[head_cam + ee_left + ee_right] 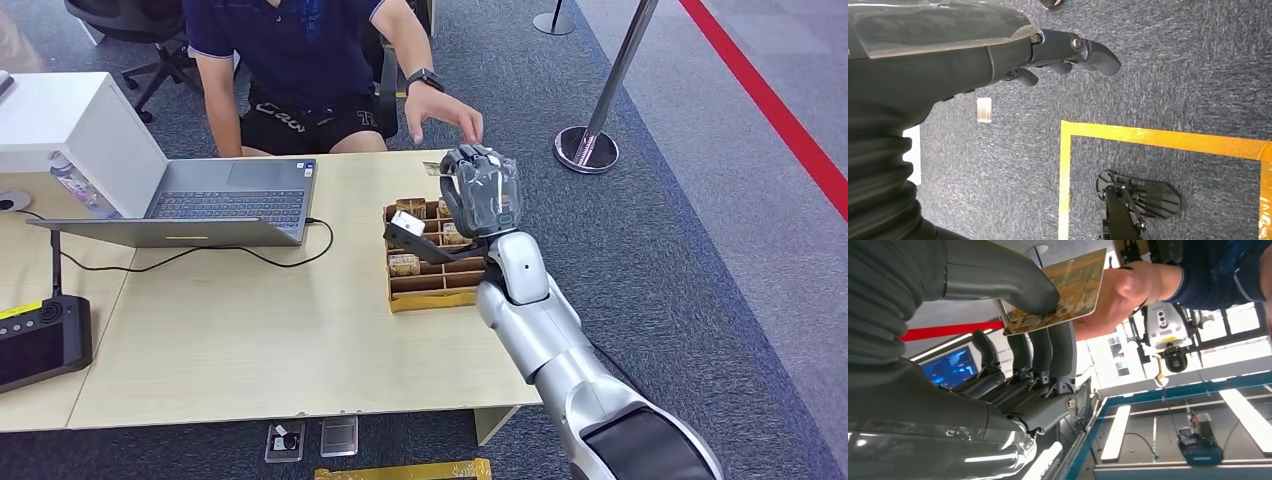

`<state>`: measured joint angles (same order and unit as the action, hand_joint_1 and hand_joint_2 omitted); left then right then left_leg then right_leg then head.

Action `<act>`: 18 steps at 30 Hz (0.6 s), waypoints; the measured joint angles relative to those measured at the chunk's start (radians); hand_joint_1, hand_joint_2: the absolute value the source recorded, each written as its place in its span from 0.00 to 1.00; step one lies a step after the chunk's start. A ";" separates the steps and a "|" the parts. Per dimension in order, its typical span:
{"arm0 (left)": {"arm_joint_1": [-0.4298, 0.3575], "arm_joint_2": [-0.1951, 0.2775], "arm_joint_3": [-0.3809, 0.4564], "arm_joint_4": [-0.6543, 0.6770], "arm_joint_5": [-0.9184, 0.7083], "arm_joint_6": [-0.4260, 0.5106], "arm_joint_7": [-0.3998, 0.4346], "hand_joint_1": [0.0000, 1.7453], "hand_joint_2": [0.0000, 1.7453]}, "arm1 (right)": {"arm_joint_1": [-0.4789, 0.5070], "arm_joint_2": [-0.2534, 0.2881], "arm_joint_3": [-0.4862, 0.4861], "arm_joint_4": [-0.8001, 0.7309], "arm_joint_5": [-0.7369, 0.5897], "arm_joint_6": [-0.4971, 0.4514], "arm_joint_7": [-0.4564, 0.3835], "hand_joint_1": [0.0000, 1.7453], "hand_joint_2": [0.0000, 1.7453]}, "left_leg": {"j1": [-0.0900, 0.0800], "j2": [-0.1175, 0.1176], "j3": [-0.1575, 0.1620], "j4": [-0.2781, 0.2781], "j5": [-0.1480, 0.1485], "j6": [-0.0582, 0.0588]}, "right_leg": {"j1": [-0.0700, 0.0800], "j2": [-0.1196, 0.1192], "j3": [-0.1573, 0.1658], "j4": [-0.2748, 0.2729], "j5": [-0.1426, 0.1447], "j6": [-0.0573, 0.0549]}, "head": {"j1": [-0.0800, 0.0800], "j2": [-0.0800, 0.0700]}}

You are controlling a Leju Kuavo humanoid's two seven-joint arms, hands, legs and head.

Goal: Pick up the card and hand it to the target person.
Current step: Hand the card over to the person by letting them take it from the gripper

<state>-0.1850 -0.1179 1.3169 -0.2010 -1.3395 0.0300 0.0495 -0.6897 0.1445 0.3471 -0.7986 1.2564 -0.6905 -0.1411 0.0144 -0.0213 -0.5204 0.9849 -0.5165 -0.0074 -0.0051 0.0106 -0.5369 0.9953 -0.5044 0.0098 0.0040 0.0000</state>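
R hand [1013,355] raised over the table [250,330], thumb pinching card [1068,287] against fingers; person's hand [1118,295] is near card, not yet touching it. L hand [998,55] hangs w/ nothing in it, fingers loosely apart.

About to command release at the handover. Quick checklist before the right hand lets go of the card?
1. Card held by right hand, pinched under the thumb: ok.
2. Person's hand at the card's far edge: not yet, still short of it.
3. Person has a firm grip on the card: not yet.
4. Right hand raised above the box on the table, toward the person: ok.
5. Left hand holds nothing, hanging over the floor: ok.
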 joint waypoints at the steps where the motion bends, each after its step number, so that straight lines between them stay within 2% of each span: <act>1: 0.000 0.000 0.000 0.000 0.000 0.000 0.000 0.00 1.00 | -0.010 0.005 0.000 0.014 0.006 0.000 0.002 0.75 1.00 | 0.000 0.000 0.000 0.000 0.000 0.000 | 0.000 0.000 0.000 0.000 0.000 0.000 | 0.000 0.000; 11: 0.000 -0.001 0.001 0.000 0.000 0.002 0.000 0.00 1.00 | -0.084 0.043 -0.015 0.113 0.125 -0.002 0.070 0.75 1.00 | 0.000 0.000 0.000 0.000 0.000 0.000 | 0.000 0.000 0.000 0.000 0.000 0.000 | 0.000 0.000; 18: 0.002 -0.003 0.001 0.000 0.001 -0.004 -0.016 0.00 1.00 | -0.097 0.056 -0.044 0.142 0.170 -0.002 0.075 0.75 1.00 | 0.000 0.000 0.000 0.000 0.000 0.000 | 0.000 0.000 0.000 0.000 0.000 0.000 | 0.000 0.000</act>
<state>-0.1830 -0.1213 1.3183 -0.2010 -1.3382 0.0263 0.0331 -0.7870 0.2008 0.3035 -0.6565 1.4267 -0.6925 -0.0658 0.0144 -0.0214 -0.5205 0.9850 -0.5165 -0.0074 -0.0051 0.0105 -0.5370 0.9953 -0.5044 0.0098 0.0040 0.0000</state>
